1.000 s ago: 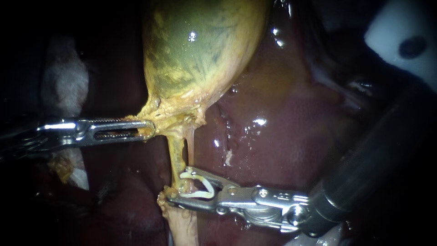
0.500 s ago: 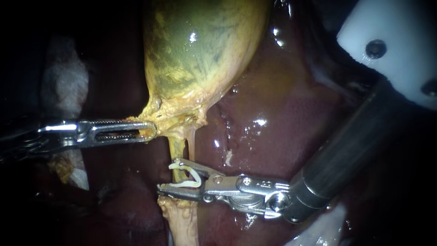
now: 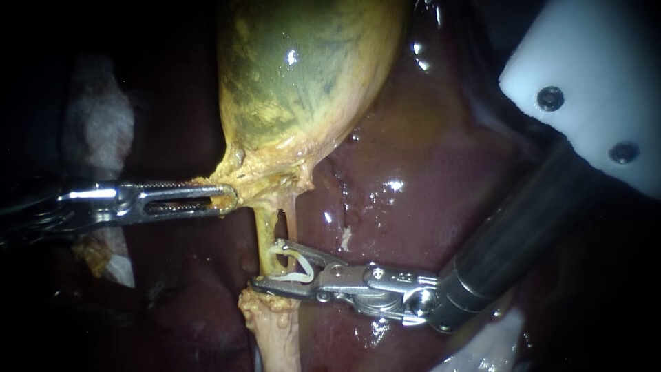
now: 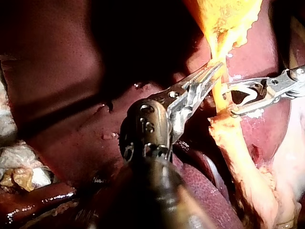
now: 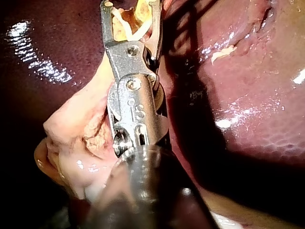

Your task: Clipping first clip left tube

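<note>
- Since a second ago, the right instrument [image 3: 265,262] has climbed higher on the left tube [image 3: 264,231].
- Its jaws stand apart and hold a white clip [image 3: 289,277] between them; the clip straddles the left tube, still unsqueezed.
- Farther up, the left instrument [image 3: 224,198] has its jaws clamped on the gallbladder [image 3: 303,76] at its neck.
- Behind everything lies the liver [image 3: 413,179].

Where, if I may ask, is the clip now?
Endoscope view: the clip is held in the jaws of my right instrument, at the left tube, below the gallbladder.
</note>
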You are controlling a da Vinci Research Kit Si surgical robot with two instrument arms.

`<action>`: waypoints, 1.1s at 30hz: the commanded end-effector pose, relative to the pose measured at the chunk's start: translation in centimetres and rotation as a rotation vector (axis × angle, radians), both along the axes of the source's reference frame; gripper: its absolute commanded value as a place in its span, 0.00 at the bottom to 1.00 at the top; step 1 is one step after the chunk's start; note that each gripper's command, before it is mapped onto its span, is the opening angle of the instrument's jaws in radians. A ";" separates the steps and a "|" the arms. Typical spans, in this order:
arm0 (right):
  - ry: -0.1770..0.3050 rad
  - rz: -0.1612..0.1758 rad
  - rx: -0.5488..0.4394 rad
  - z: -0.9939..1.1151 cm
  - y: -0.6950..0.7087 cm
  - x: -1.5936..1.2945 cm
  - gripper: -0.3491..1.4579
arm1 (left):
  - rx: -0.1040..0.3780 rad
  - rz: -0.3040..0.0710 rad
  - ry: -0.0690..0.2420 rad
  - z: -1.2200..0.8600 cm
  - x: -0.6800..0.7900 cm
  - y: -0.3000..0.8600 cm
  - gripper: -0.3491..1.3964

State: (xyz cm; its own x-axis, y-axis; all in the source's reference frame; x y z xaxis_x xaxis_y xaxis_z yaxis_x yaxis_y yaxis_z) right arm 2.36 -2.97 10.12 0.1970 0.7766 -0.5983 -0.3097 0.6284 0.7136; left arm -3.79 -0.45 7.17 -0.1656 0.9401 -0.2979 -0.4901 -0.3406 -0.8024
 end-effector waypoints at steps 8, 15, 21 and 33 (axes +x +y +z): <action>-0.007 0.013 -0.003 0.10 0.07 0.02 0.49 | 0.000 -0.005 0.004 -0.05 -0.07 -0.03 0.00; -0.009 0.020 0.006 0.26 -0.06 0.05 0.49 | 0.001 -0.005 0.003 -0.07 -0.10 -0.05 0.00; -0.022 0.033 0.003 0.38 -0.19 0.10 0.49 | 0.001 -0.005 0.003 -0.07 -0.11 -0.05 0.00; -0.167 -0.002 0.033 0.30 -0.15 0.17 0.47 | 0.001 -0.007 0.004 -0.08 -0.13 -0.06 0.00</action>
